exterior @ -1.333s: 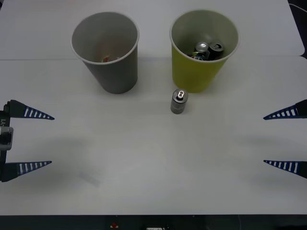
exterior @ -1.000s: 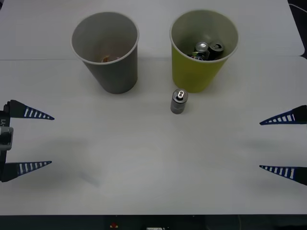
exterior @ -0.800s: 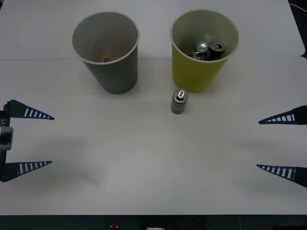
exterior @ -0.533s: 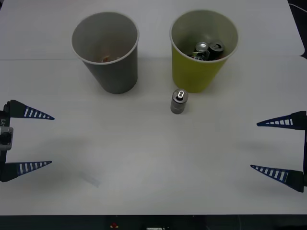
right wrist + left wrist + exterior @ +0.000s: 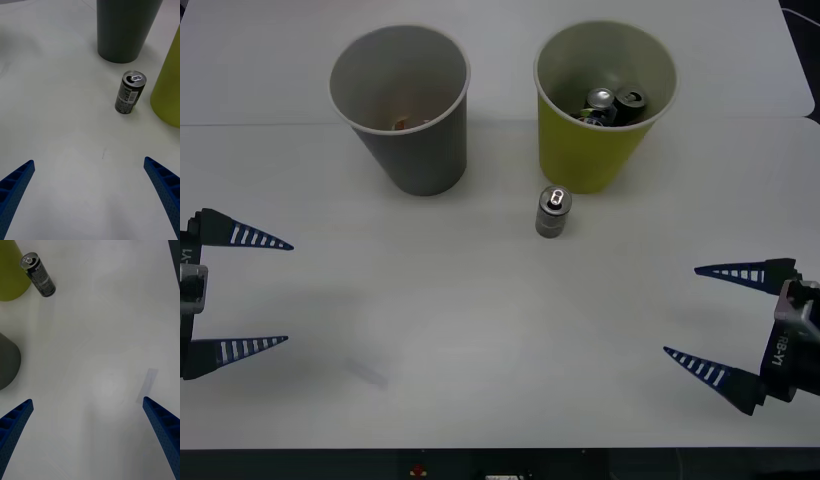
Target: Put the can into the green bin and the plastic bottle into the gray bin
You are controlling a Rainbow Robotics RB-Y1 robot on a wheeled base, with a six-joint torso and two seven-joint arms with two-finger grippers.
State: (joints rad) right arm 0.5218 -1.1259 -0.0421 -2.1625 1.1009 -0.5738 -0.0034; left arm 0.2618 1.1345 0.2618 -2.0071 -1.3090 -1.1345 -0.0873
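A small dark can stands upright on the white table, just in front of the green bin. That bin holds several cans. The gray bin stands to its left. My right gripper is open at the table's front right, well apart from the can. At the left edge my left gripper hangs open and holds nothing. The plastic bottle is out of view.
Something small and orange lies at the bottom of the gray bin. The table's front edge runs just below both grippers. A faint pale mark lies on the table near the left gripper.
My right gripper has moved inward from the right edge and toward the table's front, turning its fingers toward the can. The left gripper and the can have stayed put.
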